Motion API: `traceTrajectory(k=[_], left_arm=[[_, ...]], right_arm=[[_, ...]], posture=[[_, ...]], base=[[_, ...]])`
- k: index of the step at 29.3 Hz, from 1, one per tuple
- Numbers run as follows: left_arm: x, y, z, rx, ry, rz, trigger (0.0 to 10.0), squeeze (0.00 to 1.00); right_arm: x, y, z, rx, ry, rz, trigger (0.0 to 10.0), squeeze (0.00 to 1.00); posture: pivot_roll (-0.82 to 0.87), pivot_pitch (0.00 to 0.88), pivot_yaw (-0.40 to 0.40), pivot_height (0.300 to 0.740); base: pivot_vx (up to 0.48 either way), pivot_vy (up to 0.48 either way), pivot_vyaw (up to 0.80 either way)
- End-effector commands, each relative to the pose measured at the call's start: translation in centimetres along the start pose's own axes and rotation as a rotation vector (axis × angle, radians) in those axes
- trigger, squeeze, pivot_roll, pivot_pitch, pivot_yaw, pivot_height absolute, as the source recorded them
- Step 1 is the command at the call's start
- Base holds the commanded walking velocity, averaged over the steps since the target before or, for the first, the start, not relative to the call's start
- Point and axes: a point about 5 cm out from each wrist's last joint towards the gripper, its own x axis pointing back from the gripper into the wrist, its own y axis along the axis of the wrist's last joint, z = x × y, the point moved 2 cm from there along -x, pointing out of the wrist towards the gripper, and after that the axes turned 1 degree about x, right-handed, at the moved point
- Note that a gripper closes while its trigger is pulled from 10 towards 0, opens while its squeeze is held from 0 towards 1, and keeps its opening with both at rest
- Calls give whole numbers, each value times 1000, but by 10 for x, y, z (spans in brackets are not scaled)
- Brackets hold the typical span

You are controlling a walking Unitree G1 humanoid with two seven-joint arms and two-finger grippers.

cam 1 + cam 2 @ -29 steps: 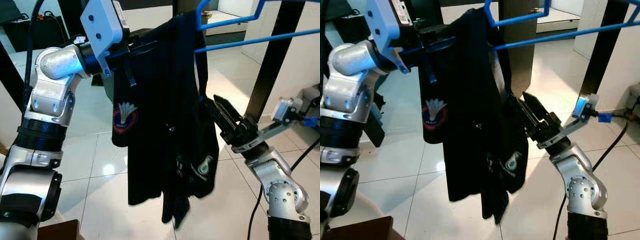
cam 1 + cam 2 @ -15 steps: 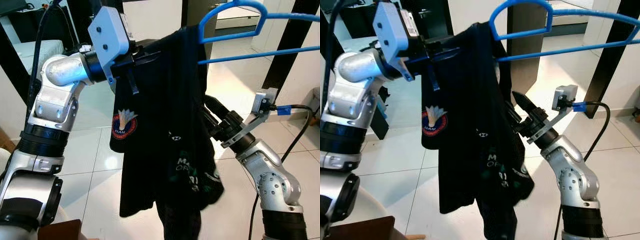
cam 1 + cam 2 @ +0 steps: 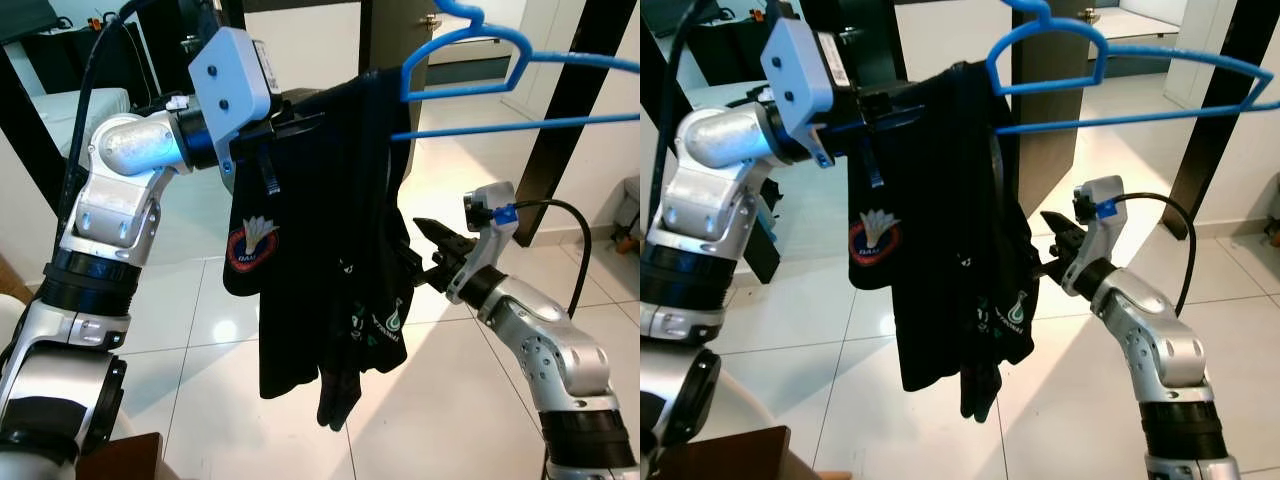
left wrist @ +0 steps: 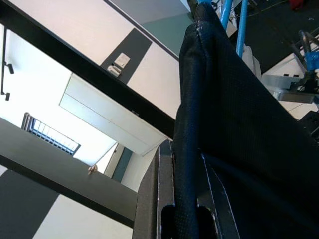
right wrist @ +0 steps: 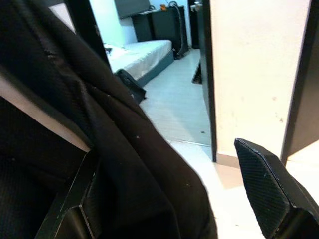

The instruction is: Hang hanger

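Black sports shirt (image 3: 330, 260) with a red round badge hangs bunched at one end of a blue plastic clothes hanger (image 3: 480, 70), held high above the glossy white tiled floor (image 3: 200, 310). Left gripper (image 3: 285, 115), raised at shoulder height, has its jaws pinched on the blue plastic clothes hanger's end through the cloth. Right gripper (image 3: 425, 250) reaches in from the other side at mid-height, jaws spread, one finger against the hanging fabric. Dark upright post (image 3: 565, 110) stands behind the hanger's far end.
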Motion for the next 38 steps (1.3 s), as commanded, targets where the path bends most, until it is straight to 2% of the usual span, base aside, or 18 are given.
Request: traceTrajectory(k=[1,10,12,14,15,16,17,23,26,29,33,34,35,38], left_arm=[[2,2,1,-4,17,-13,10000,0],[4,-2,1,-25,20,17,10000,0],[9,-6,4,-49,41,47,10000,0],[10,-6,6,-50,49,48,10000,0],[10,-6,7,-49,53,47,10000,0],[11,-5,7,-51,56,47,10000,0],[11,-5,8,-53,56,48,10000,0],[13,-4,7,-59,57,50,10000,0],[13,-3,9,-65,63,50,10000,0],[14,-4,10,-74,77,56,10000,0],[15,-5,12,-83,86,65,10000,0],[18,-7,14,-96,98,84,10000,0],[18,-7,14,-96,98,84,10000,0],[33,-17,19,-141,123,163,10000,0]], right_arm=[[-3,-6,-2,21,-32,58,10000,0],[-3,2,-25,51,-194,49,10000,0],[0,2,-41,56,-307,45,10000,0],[2,1,-45,47,-331,44,10000,0],[2,1,-47,41,-345,44,3176,0],[4,1,-52,28,-376,31,3176,0],[5,1,-56,19,-397,28,0,0],[7,1,-62,-15,-437,11,0,0],[8,6,-66,-43,-462,-31,0,0],[14,14,-78,-113,-523,-107,0,0],[17,17,-83,-150,-548,-140,0,0],[21,22,-90,-205,-570,-183,0,0],[21,22,-90,-205,-570,-183,0,0],[31,34,-105,-348,-609,-293,0,0]], posture=[[-57,0,51,740],[-58,0,48,740],[-60,0,48,740],[-60,0,48,740],[-58,0,46,740],[-56,0,44,740],[-55,0,43,740],[-52,0,41,740],[-52,0,41,740],[-52,0,38,740],[-52,0,38,740],[-51,0,37,740],[-51,0,37,740],[-52,0,37,740]], base=[[0,0,0],[0,0,0],[0,0,0],[0,0,0],[0,0,0],[0,0,0],[0,0,0],[0,0,0],[0,0,0],[0,0,0],[0,0,0],[0,0,0],[0,0,0],[0,0,0]])
